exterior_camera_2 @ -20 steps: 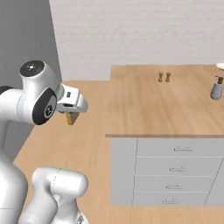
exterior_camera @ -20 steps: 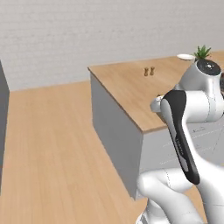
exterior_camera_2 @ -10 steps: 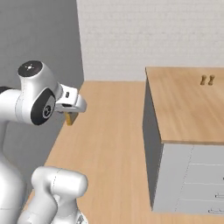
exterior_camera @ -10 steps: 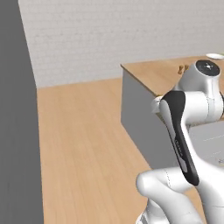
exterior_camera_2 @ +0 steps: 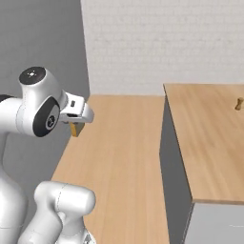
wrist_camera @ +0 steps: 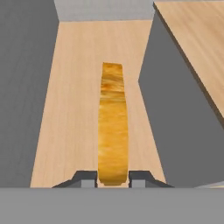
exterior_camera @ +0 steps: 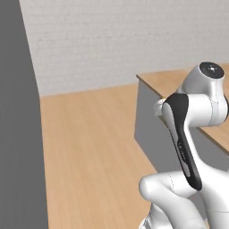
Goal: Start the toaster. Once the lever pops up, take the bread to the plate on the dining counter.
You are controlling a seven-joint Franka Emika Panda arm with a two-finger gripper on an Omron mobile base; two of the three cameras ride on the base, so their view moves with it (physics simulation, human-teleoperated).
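gripper [wrist_camera: 113, 177] is clenched on the bread [wrist_camera: 113, 124], its two dark fingertips [wrist_camera: 86, 177] pressing on either side of the slice's near end in the hand view. no brand, label or writing can be read on anything. the bread is seen edge-on there, a long narrow strip of mottled golden-orange and brown crust, darker at the far end, reaching away from the fingers over the light-wood floor [wrist_camera: 74, 109]. in the right base view the gripper [exterior_camera_2: 76, 125] hangs from the white arm's hand, and a small tan-brown piece of the bread [exterior_camera_2: 75, 129] pokes out below it, above the floor and just in front of a dark grey wall panel [exterior_camera_2: 38, 43]. the slice is in the air, well apart from the dining counter [exterior_camera_2: 209, 138], whose light-wood top and grey side stand to the right; a small tan thing [exterior_camera_2: 239, 103] sits far back on that top, too small to tell what it is. in the left base view the counter [exterior_camera: 167, 82] shows behind the arm's elbow. compared with half a second ago, the whole scene has slid sideways in both base views: the grey panel takes up more of each picture and the counter sits further to the right, so the camera has moved with the base. the grip on the bread looks the same as before.
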